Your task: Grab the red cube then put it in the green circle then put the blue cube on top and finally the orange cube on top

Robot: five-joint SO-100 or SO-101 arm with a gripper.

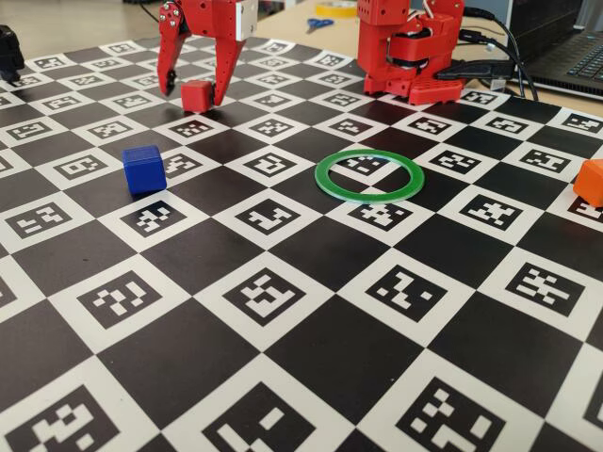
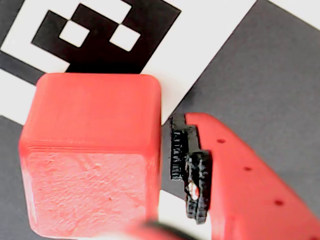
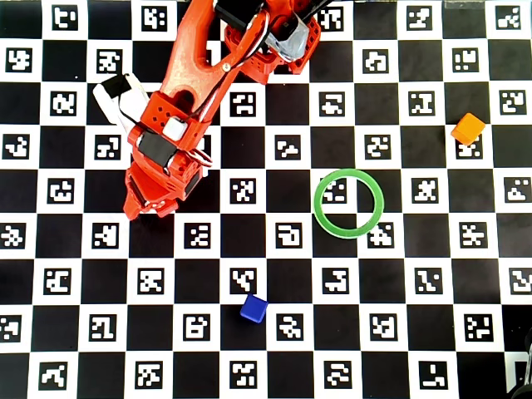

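**Red cube sitting between the gripper's open jaws, other cubes untouched**

Red cube (image 1: 197, 95) is down on the checkered marker mat, far side of the table in the fixed view, with the gripper (image 1: 195, 94) straddling it. One finger hangs to the left of the cube and the other to its right, both tips low near the mat. The jaws are spread wider than the cube. In the wrist view the cube (image 2: 92, 150) fills the left half of the picture and the finger with the black ribbed pad (image 2: 192, 170) sits just beside its right face, with a thin gap that looks like it's not quite touching. So it's open around the cube, not clamped on it.

Green circle (image 1: 368, 175) lies flat near the middle of the mat, nothing inside it, well apart from the gripper. Blue cube (image 1: 144, 169) rests on the mat in front of the gripper, closer to the camera in the fixed view. Orange cube (image 1: 592, 182) is way over at the right edge, partly cut off there; the overhead view shows it (image 3: 468, 128) whole, up and to the right of the ring (image 3: 349, 203).

From overhead the arm (image 3: 187, 100) covers the red cube completely.
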